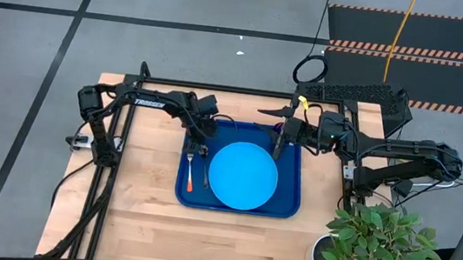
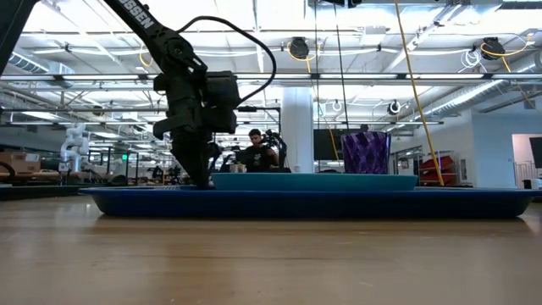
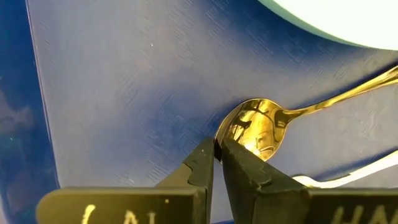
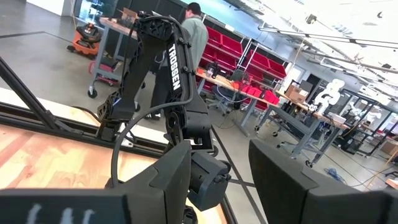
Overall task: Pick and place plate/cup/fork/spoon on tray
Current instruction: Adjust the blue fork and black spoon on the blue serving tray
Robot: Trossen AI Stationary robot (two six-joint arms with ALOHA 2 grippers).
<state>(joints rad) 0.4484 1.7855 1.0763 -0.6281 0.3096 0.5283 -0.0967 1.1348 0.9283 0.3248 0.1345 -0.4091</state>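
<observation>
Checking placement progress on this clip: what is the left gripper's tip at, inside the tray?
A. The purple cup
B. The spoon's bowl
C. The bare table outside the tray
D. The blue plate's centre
B: the left wrist view shows the left gripper with its fingertips at the spoon bowl, on the tray floor beside the plate.

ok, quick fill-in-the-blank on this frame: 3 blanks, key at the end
1. The plate lies inside the ____.
2. The left gripper has its fingertips at the bowl of the ____.
3. The fork lies on the tray between its rim and the ____.
Missing words: tray; spoon; plate
</observation>
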